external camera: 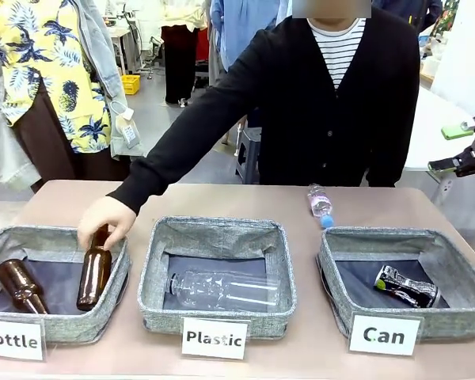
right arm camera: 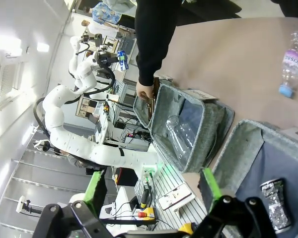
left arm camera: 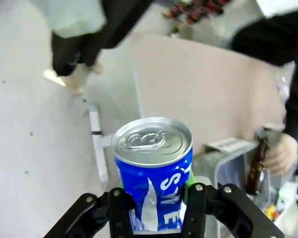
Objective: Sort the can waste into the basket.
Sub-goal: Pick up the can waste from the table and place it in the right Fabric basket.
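Progress is judged as 1 of 2. Front view: the crushed can is seen lying in the Can basket. Left wrist view: the blue and white can is clamped by the left gripper, not yet delivered. Right wrist view: the right gripper is spread, empty.

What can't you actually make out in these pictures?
The blue can: left wrist view, lower print hidden by the fingers of the left gripper and the bottom edge.
The crushed can: front view, print too small and crumpled to read.
The right gripper: front view, cut off by the right edge.
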`<action>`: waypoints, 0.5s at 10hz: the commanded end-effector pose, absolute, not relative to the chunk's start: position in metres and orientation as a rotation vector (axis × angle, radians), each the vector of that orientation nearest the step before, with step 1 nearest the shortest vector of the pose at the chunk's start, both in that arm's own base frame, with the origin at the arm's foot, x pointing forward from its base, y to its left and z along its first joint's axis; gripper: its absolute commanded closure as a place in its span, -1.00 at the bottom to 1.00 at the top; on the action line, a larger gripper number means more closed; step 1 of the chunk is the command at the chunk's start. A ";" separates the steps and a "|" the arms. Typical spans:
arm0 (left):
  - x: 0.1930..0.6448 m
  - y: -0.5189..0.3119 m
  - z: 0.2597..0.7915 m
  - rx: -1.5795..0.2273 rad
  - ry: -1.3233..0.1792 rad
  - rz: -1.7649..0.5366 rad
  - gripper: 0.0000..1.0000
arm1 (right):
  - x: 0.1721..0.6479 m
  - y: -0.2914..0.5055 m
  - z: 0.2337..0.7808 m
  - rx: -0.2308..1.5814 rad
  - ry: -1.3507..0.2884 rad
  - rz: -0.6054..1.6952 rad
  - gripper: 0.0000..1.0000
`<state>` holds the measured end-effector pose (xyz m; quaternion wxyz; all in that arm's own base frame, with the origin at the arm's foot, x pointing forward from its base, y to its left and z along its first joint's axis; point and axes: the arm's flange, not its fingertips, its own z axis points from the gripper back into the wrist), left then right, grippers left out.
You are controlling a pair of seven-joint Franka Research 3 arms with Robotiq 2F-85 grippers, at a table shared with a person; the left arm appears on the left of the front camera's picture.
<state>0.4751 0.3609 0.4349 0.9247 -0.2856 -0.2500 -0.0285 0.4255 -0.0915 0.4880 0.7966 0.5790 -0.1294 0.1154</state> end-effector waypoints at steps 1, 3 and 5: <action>0.468 0.329 0.436 -0.585 -0.500 -0.126 1.00 | 0.424 -0.093 0.488 1.235 -0.288 0.266 -1.00; 0.454 0.298 0.455 -0.555 -0.511 -0.165 1.00 | 0.424 -0.093 0.488 1.235 -0.288 0.266 -1.00; 0.424 0.242 0.489 -0.448 -0.586 -0.325 1.00 | 0.424 -0.093 0.488 1.235 -0.288 0.266 -1.00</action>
